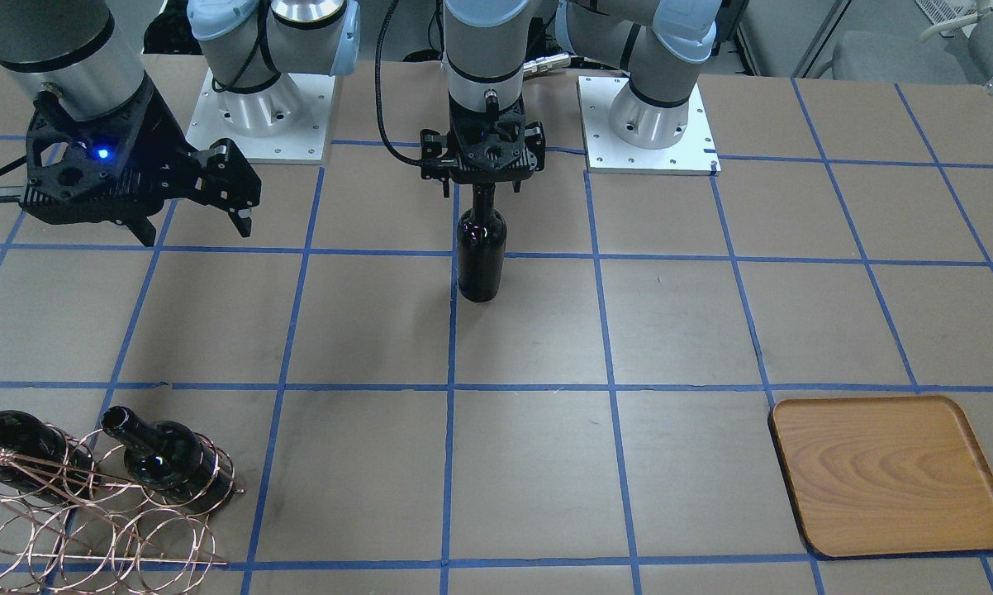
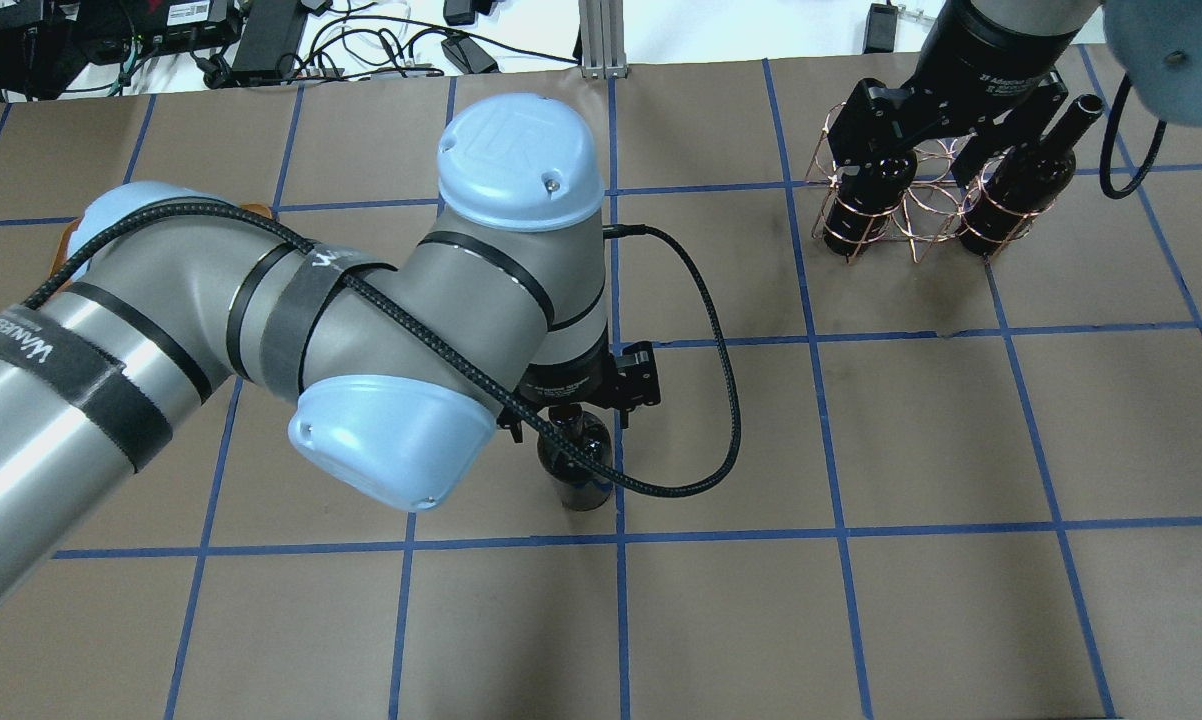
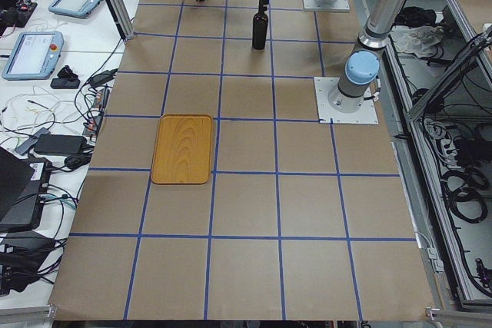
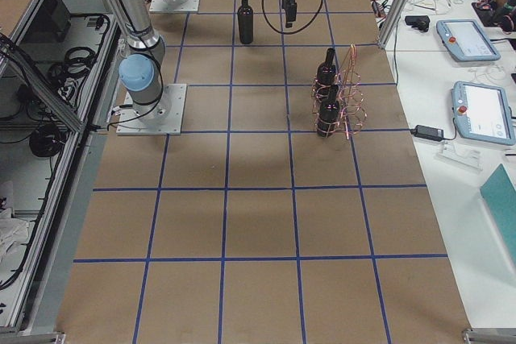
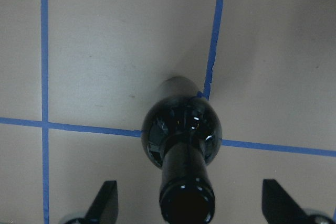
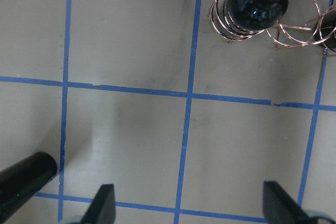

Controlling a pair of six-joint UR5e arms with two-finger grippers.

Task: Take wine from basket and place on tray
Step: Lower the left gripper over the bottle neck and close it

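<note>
Wine (image 1: 480, 263) stands upright, glossy black glass with long narrow neck.

Bright even overhead light, soft shadows, sharp focus, glossy glints

Grey arms (image 2: 161, 330), pale-blue joint caps (image 2: 521, 150), braided cable (image 2: 721, 400), black left hand (image 1: 482, 188), right hand (image 1: 195, 231).
</note>
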